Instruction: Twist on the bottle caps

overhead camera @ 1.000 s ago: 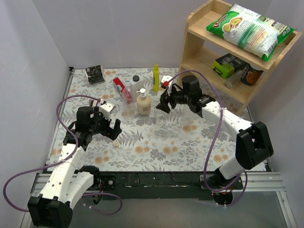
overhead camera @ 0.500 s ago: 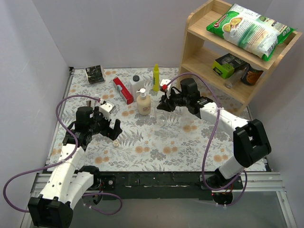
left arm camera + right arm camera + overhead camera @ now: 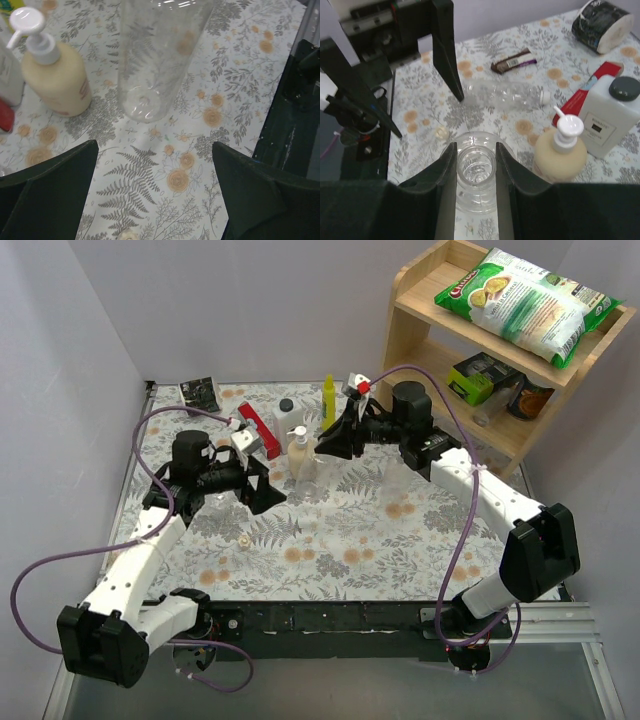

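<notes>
My right gripper [image 3: 476,155] is shut on the neck of a clear bottle [image 3: 476,190]; I look straight down its open mouth. From above, that bottle [image 3: 310,472] hangs upright under the right gripper [image 3: 322,445], just in front of the soap pump. My left gripper [image 3: 155,195] stands wide open and empty, short of the same bottle [image 3: 155,60]; it sits left of it in the top view [image 3: 258,488]. A pale bottle cap [image 3: 243,538] lies on the cloth, also at the left wrist view's lower edge [image 3: 127,235]. A second clear bottle [image 3: 507,95] lies on its side.
A beige pump soap bottle [image 3: 301,452] stands just behind the held bottle. Near it are a white bottle with a black lid [image 3: 288,418], a red pack [image 3: 258,430] and a slim yellow bottle [image 3: 328,405]. A wooden shelf [image 3: 420,360] stands back right. A snack bar [image 3: 514,61] lies beyond the lying bottle.
The right gripper has shut on the bottle's neck and carried it up and left, beside the soap pump. The left arm has swung forward and right toward it, jaws still open.
</notes>
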Available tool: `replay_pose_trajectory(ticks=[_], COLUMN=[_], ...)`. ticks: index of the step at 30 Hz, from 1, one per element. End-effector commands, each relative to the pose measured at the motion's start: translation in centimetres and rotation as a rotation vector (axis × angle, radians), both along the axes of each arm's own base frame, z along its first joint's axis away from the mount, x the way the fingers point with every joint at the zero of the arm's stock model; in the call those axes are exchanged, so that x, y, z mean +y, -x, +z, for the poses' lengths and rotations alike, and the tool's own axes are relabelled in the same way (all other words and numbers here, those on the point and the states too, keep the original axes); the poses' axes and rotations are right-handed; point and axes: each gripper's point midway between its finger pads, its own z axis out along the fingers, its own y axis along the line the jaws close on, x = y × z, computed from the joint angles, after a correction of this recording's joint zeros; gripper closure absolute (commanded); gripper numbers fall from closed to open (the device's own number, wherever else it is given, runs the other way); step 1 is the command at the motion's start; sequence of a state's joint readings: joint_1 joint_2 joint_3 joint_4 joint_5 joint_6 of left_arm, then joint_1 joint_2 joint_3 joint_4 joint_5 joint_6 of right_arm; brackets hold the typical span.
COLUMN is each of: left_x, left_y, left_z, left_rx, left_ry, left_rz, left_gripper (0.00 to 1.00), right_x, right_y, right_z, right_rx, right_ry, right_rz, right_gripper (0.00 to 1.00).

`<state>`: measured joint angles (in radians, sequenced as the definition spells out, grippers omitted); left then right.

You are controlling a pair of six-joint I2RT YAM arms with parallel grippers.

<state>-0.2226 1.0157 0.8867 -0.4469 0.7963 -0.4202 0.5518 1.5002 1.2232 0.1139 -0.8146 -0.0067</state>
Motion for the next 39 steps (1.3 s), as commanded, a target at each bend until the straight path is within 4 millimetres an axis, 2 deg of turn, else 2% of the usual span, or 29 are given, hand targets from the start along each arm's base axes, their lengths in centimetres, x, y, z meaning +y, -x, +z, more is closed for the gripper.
replay_pose_trajectory(ticks=[1, 2, 4, 9, 15, 21, 28, 29, 31, 33, 34, 36, 37, 38, 39], left_x=[-3.0, -3.3, -3.7, -4.6, -5.7, -6.7, -6.9, -6.9, -6.9, -6.7, -6.6, -6.2, -5.8, -5.1, -4.4], left_y=[0.6, 0.4, 0.1, -0.7, -0.6, -0.2, -0.1, 0.0, -0.1, -0.2, -0.2, -0.4, -0.3, -0.7, -0.8], left_z=[2.6, 2.4, 2.4, 1.8, 2.7, 2.7, 2.7, 2.6, 2.4, 2.1, 2.0, 1.6, 2.1, 2.2, 1.9], left_rx=[-0.037, -0.026, -0.023, -0.018, 0.0, 0.027, 0.027, 0.03, 0.027, 0.023, 0.018, 0.019, 0.008, 0.004, 0.014], left_ry=[0.069, 0.067, 0.069, 0.064, 0.126, 0.142, 0.143, 0.143, 0.137, 0.125, 0.12, 0.105, 0.104, 0.1, 0.088], left_rz=[-0.13, -0.132, -0.129, -0.133, -0.176, -0.236, -0.266, -0.269, -0.265, -0.253, -0.246, -0.21, -0.194, -0.163, -0.126], left_gripper=[0.02, 0.02, 0.02, 0.02, 0.02, 0.04, 0.29, 0.37, 0.45, 0.52, 0.54, 0.55, 0.56, 0.57, 0.61], right_x=[0.9, 1.0, 1.3, 2.0, 2.5, 3.4, 3.8, 3.8, 3.8, 3.7, 3.7, 3.4, 3.2, 2.5, 2.0], right_y=[0.8, 0.8, 1.1, 1.2, 1.3, 1.7, 1.9, 2.0, 2.0, 2.1, 2.2, 2.6, 2.5, 2.3, 2.3], right_z=[6.5, 7.6, 8.4, 9.6, 9.8, 10.1, 9.8, 9.6, 9.4, 9.4, 9.6, 10.3, 10.3, 11.2, 11.4], right_rx=[0.003, 0.003, 0.026, 0.043, 0.072, 0.075, 0.072, 0.073, 0.077, 0.075, 0.069, 0.04, 0.02, -0.004, -0.013], right_ry=[-0.175, -0.214, -0.241, -0.274, -0.289, -0.303, -0.298, -0.294, -0.287, -0.283, -0.282, -0.281, -0.272, -0.28, -0.279], right_rz=[0.048, 0.054, 0.08, 0.11, 0.114, 0.143, 0.156, 0.159, 0.157, 0.161, 0.167, 0.19, 0.19, 0.183, 0.185], right_gripper=[0.99, 0.99, 0.99, 0.99, 0.99, 0.99, 0.99, 0.99, 0.96, 0.9, 0.72, 0.56, 0.33, 0.2, 0.15])
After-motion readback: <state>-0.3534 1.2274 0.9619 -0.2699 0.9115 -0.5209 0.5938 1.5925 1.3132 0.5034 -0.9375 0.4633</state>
